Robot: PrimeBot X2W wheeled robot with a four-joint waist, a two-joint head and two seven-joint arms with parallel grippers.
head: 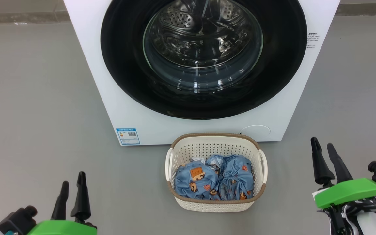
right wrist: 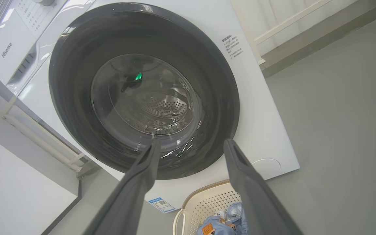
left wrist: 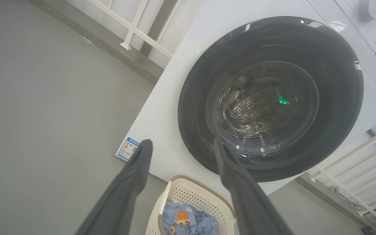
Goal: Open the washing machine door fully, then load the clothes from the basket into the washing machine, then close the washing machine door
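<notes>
Item, far left: your left gripper (head: pixel 73 178) stood high above the grey floor (head: pixel 28 98), fingers spread wide, holding nothing. Item: a small blue label (head: pixel 128 136) sat at the lower left corner of the washing machine (head: pixel 116 98), a big white front-loader. Item, centre: the washing machine door (head: pixel 122 71), round and glossy black, was shut against the front, the steel drum visible through its bulging glass window (head: pixel 202 45). You would likely have found it rigid, weighty in its swing and slippery on its face. No handle or recess could be made out, so the outer rim looked the place to hook a finger, though which side carried the hinge could not be told. Item, below the door: the basket (head: pixel 214 204), cream perforated plastic with a brown rim, stood on the floor just before the machine, probably light enough to slide if nudged. Inside lay the clothes (head: pixel 214 178), blue printed fabric bunched in two mounds: soft, light, apt to drape and snag. A raised fold on top looked the best pinch. Item, far right: your right gripper (head: pixel 321 142), fingers likewise wide apart and empty, stood well clear of the basket.
</notes>
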